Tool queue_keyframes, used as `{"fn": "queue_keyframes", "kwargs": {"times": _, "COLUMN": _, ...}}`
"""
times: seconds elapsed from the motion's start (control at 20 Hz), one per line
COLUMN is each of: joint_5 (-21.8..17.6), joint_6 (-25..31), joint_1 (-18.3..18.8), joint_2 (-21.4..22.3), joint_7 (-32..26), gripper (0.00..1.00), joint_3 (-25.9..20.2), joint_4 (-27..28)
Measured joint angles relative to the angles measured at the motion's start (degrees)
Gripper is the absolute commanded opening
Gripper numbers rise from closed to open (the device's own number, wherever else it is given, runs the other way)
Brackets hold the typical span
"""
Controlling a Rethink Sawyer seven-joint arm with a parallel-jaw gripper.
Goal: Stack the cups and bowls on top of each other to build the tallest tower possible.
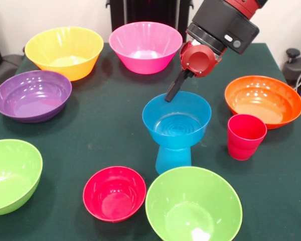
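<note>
Can't tell if your gripper [173, 93] is spread or pinched at the blue bowl's [176, 120] upper-left rim; a nudge topples it off the upturned blue cup [173, 159].

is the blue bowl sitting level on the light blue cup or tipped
Roughly level. The blue bowl rests upright on the upside-down light blue cup, its rim looking even; the gripper is at its far rim.

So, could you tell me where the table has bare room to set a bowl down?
The widest bare patch lies between the purple bowl, the blue bowl and the small red bowl. Around the red cup and orange bowl it is crowded.
</note>
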State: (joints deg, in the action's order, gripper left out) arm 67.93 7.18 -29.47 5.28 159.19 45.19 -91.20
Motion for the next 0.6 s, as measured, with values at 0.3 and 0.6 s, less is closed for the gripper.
{"fn": "queue_keyframes", "kwargs": {"times": 0.3, "joint_5": 0.0, "joint_6": -1.8, "joint_1": 0.0, "joint_2": 0.2, "joint_7": 0.0, "gripper": 0.0, "joint_3": -0.5, "joint_4": -0.6}}
{"fn": "queue_keyframes", "kwargs": {"times": 0.6, "joint_5": 0.0, "joint_6": -3.2, "joint_1": 0.0, "joint_2": 0.2, "joint_7": 0.0, "gripper": 0.0, "joint_3": -0.8, "joint_4": -0.9}}
